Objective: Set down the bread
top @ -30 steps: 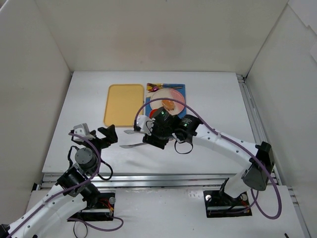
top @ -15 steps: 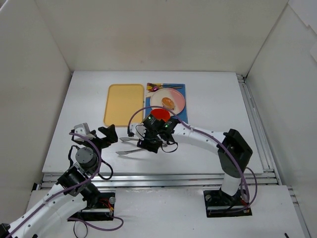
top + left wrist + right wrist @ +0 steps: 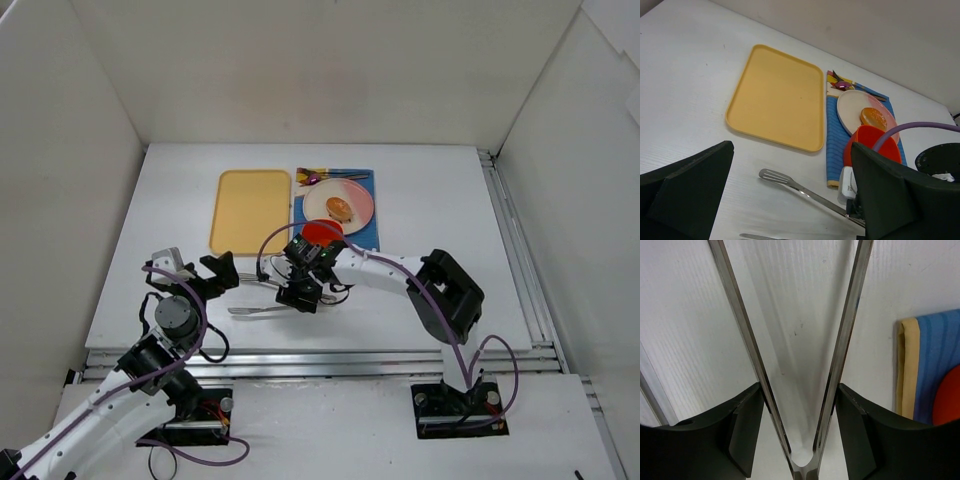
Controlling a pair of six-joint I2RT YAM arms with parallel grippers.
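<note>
Since the right pincer (image 3: 799, 405) has both fingers pressed on the outer sides of the tongs (image 3: 738, 315), close to their hinge, I judge it partly closed and holding this tool. The tongs are spread in a V and carry nothing between their arms. From the pincer they point toward the left arm's side. On the far side of the pincer, just beside it, stands the orange cup (image 3: 323, 231). Beyond the cup, a little to the right, lies the bread (image 3: 340, 208) on the pink plate (image 3: 362, 196). So the bread lies off to the side of where the tongs point, and it looks already placed. It is oblong, with a clear long axis. The right arm is much nearer to it. The left pincer (image 3: 791, 170) is wide open and empty, well apart.
</note>
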